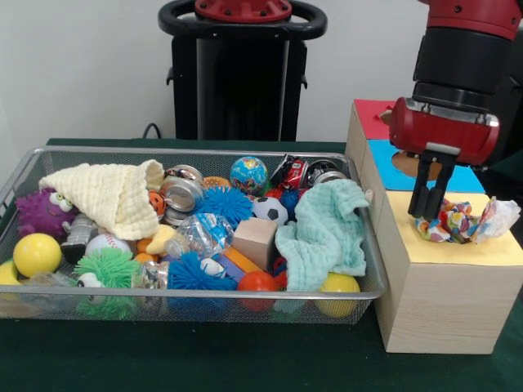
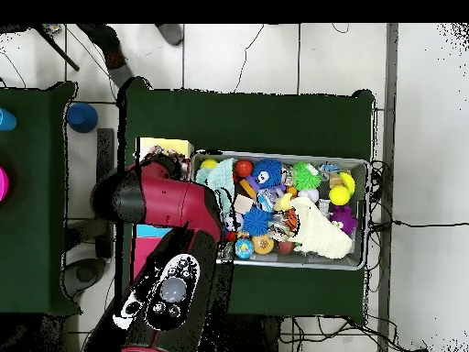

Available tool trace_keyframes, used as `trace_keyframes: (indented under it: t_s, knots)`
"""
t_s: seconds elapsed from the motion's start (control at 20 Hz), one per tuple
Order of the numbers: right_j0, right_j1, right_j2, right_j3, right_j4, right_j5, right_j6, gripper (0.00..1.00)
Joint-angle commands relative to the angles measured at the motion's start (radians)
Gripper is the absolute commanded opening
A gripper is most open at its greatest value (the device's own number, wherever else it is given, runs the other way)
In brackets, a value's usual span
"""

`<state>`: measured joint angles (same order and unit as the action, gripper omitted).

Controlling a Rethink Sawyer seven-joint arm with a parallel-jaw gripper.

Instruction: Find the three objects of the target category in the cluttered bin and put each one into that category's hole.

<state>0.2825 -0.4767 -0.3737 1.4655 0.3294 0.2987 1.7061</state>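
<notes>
Black fingers (image 1: 422, 193) of the red gripper (image 1: 431, 214) stood closed just above a crinkled multicoloured wrapper bundle (image 1: 449, 222), which sat in the round hole of the wooden box's yellow panel (image 1: 458, 249), beside the cluttered wire-mesh bin (image 1: 204, 306).

Sawyer arm (image 1: 458, 49): glossy red shells split by black joint bands. Red wrist housing (image 1: 445, 129) is rounded, with a grey strip along its upper edge and a small grey plate at 6 o'clock. Gripper (image 1: 431, 214): two slim black fingers (image 1: 439, 194). Overhead: bulky dark-red link (image 2: 169, 200), black lower link with white markings and a round grey button cluster (image 2: 172, 291). Pedestal (image 1: 243, 69) black, red cap, black ring handle.
</notes>
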Motion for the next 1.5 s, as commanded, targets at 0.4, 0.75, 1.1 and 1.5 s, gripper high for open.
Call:
trace_keyframes:
  t_s: [0.4, 0.75, 1.1, 1.5]
  knots:
    - [0.010, 0.018, 0.104, 0.076, -0.003, 0.076, 0.179, 0.00]
    - [0.016, 0.023, 0.100, 0.072, 0.002, 0.082, 0.187, 0.00]
    - [0.016, 0.026, 0.105, 0.073, 0.004, 0.080, 0.186, 0.00]
    - [0.020, 0.027, 0.114, 0.087, 0.009, 0.057, 0.197, 0.00]
